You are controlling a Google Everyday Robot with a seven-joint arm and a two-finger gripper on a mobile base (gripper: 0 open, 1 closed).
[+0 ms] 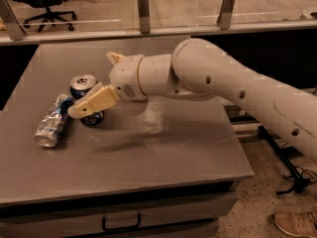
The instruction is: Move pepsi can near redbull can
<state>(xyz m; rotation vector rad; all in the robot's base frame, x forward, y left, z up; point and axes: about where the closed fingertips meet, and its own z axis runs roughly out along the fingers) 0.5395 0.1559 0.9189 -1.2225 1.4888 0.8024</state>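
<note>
The pepsi can [82, 85], dark navy with a silver top, stands upright on the grey table [163, 148] at the left. The redbull can [52, 121], silver and blue and dented, lies on its side just left of it, almost touching. My gripper [103, 81] is open beside the pepsi can on its right. The front cream finger [94, 102] crosses in front of the can's lower body. The rear fingertip [115, 58] shows behind the wrist. The can is not clamped between them.
The table's front edge [124, 185] has a drawer with a handle [121, 224] below it. A glass partition with metal posts [143, 9] runs behind the table. An office chair [42, 4] stands at the far left, and cables and a shoe [297, 222] lie on the floor at the right.
</note>
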